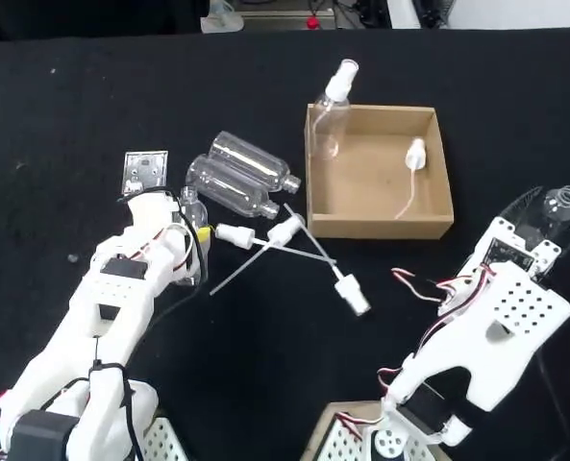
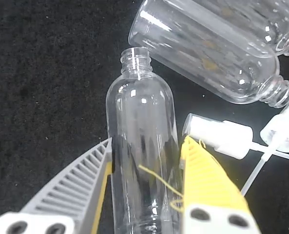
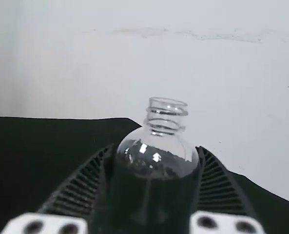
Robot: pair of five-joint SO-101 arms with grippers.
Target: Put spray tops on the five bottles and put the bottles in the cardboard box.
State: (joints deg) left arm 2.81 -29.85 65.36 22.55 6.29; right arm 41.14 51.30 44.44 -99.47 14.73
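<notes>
My left gripper [image 2: 146,144] is part open around a clear capless bottle [image 2: 142,112] low over the black table, its grey and yellow fingers [image 2: 205,180] on either side; the high view shows that gripper [image 1: 193,235] left of the middle. My right gripper [image 3: 154,151] has another open-necked bottle [image 3: 159,156], held upright in the air at the far right [image 1: 558,204]. Two more bare bottles [image 1: 238,178] lie side by side left of the cardboard box [image 1: 381,226]. A bottle with a spray top [image 1: 333,106] stands at the box's back left corner. A loose spray top [image 1: 415,158] lies in the box.
Three loose spray tops with long tubes lie in front of the box: one [image 1: 235,234] right beside my left gripper, one [image 1: 285,230] by the box's corner, one [image 1: 352,293] nearer the middle. A small metal plate [image 1: 145,171] lies behind the left arm.
</notes>
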